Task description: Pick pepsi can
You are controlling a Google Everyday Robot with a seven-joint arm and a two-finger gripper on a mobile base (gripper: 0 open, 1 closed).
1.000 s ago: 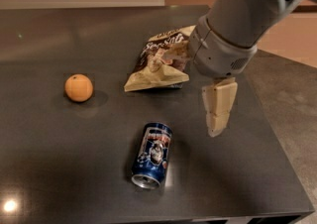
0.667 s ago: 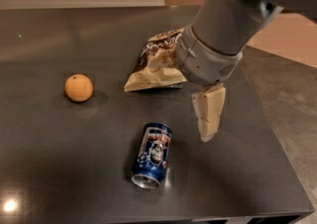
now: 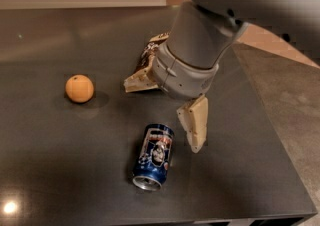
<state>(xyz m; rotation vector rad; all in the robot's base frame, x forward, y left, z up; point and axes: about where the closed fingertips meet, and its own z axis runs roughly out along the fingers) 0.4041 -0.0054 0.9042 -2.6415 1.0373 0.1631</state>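
Observation:
The pepsi can (image 3: 154, 156) is dark blue with a red-white-blue label. It lies on its side on the dark table (image 3: 60, 160), with its silver end facing the front edge. My gripper (image 3: 195, 144) hangs from the grey arm just to the right of the can's upper half. It is still higher than the can, some way up and behind it, and holds nothing that shows.
An orange ball (image 3: 79, 88) sits to the left of the can. A brown-and-tan chip bag (image 3: 144, 70) lies behind the can, partly hidden by my arm. The table's front edge (image 3: 200, 220) is near the can. Its right edge (image 3: 280, 140) runs along a grey floor.
My arm and gripper have moved left and down, from well to the right of the can to nearer it, still some way up and behind it. The can, ball and bag have not moved.

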